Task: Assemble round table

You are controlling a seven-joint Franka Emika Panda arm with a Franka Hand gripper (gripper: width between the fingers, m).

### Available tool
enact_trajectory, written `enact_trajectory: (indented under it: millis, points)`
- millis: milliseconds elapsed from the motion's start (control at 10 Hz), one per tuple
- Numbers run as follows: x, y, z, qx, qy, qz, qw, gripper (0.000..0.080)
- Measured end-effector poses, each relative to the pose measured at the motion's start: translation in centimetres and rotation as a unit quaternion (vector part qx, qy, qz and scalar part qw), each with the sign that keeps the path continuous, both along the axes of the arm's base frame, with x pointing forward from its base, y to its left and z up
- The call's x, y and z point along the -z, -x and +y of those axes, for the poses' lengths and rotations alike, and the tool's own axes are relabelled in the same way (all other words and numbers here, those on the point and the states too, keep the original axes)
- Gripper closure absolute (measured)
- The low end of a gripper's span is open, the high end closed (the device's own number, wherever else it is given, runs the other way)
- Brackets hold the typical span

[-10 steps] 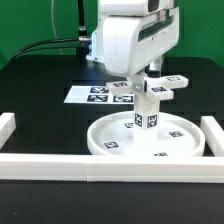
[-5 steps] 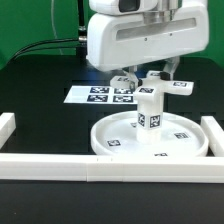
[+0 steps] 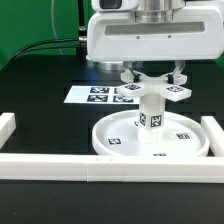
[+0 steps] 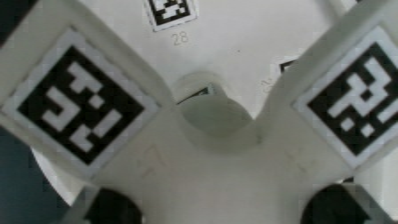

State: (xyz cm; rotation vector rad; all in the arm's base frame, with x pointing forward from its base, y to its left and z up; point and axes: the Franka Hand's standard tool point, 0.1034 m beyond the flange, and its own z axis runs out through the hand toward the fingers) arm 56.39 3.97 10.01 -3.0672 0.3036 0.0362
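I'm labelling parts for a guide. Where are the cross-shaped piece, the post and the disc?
cross-shaped piece (image 3: 178, 93): exterior view, on its tagged arm toward that view's right.
post (image 3: 151, 108): exterior view, on its side wall.
disc (image 3: 112, 142): exterior view, on its floor inside the rim.

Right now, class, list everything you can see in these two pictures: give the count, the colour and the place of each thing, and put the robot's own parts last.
round disc: one, white with tags, on the black table inside the rails
cylinder post: one, white with a tag, upright at the disc's centre
cross-shaped piece: one, white with tags, level on top of the post, under the gripper
marker board: one, white with black tags, flat on the table behind the disc
border rails: white, along the front and both sides of the work area
table: one, black
backdrop: green, behind the table
cable: black, at the back on the exterior view's left
gripper: one, white body above the cross; whether open or shut cannot be told
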Motion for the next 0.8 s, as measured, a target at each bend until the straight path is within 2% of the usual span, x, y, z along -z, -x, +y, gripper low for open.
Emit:
enact_trajectory:
  millis: [400, 700, 800]
  points:
    - [0.03, -0.17, -0.07, 0.163, -0.004, -0.002, 0.987, 0.0357]
    - [0.09, -0.02, 0.05, 0.346, -0.007, -0.007, 0.938, 0.0357]
    - [0.09, -0.03, -0.01, 0.405, -0.012, -0.001, 0.914, 0.0357]
